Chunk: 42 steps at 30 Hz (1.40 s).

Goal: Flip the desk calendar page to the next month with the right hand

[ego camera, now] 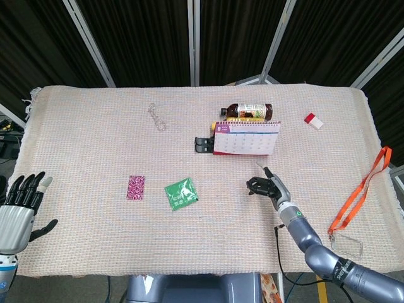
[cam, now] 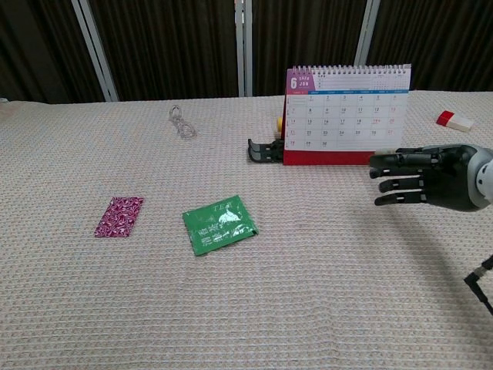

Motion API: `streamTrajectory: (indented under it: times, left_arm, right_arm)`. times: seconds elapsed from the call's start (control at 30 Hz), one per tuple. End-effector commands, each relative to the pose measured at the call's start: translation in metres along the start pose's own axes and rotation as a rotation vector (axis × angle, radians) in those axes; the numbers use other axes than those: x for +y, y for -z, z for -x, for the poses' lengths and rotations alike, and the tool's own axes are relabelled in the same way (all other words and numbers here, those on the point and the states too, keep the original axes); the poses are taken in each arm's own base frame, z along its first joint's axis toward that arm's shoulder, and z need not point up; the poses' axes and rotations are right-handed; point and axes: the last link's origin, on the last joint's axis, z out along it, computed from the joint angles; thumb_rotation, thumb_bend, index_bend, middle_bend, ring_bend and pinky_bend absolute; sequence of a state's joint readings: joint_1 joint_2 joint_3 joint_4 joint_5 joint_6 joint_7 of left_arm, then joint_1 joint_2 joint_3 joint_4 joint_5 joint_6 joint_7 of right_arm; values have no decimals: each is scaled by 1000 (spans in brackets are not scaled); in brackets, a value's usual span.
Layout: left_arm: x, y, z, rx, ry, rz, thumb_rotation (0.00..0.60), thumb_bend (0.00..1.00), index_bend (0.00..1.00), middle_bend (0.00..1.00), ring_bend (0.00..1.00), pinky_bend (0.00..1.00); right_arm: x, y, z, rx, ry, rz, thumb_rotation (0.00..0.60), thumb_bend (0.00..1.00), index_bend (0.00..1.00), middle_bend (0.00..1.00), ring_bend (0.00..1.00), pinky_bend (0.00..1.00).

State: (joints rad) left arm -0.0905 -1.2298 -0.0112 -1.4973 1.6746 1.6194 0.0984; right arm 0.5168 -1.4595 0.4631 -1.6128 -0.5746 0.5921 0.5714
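Note:
The desk calendar [ego camera: 246, 138] [cam: 345, 112] stands upright on a red base right of the table's middle, showing a June page with a spiral top. My right hand [ego camera: 265, 185] [cam: 412, 176] hovers in front of it, a little to its right, fingers spread toward the left and holding nothing. It does not touch the calendar. At the table's near left corner, my left hand [ego camera: 19, 208] stays with fingers apart and empty; the chest view does not show it.
A bottle [ego camera: 247, 112] lies behind the calendar, and a black clip [ego camera: 203, 144] [cam: 264, 150] is at its left. A green packet [ego camera: 181, 193] [cam: 217, 223], a magenta sachet [ego camera: 136, 187] [cam: 119, 216], a metal chain [ego camera: 156, 117], a red-white eraser [ego camera: 314, 120] and an orange lanyard [ego camera: 360, 197] lie around.

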Motion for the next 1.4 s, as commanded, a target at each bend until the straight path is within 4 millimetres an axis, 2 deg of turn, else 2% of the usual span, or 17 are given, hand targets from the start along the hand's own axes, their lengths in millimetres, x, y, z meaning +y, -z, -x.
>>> streamTrajectory:
  times: [0.03, 0.9, 1.1, 1.4]
  left_arm:
    - [0, 0, 0, 0, -1, 1, 600, 93, 0, 0, 0, 0]
    - [3, -2, -1, -1, 4, 11, 600, 93, 0, 0, 0, 0]
    - [3, -1, -4, 4, 17, 18, 600, 93, 0, 0, 0, 0]
    - [3, -1, -8, 6, 42, 38, 600, 93, 0, 0, 0, 0]
  right_arm:
    - [-1, -9, -3, 7, -31, 1, 600, 317, 2, 609, 625, 505]
    - [-11, -40, -19, 61, -82, -17, 600, 326, 0, 598, 625, 502]
    - [-18, -56, -11, 48, -90, -25, 600, 335, 0, 598, 625, 502]
    - [-27, -77, 19, -4, -101, -48, 600, 349, 40, 599, 625, 501]
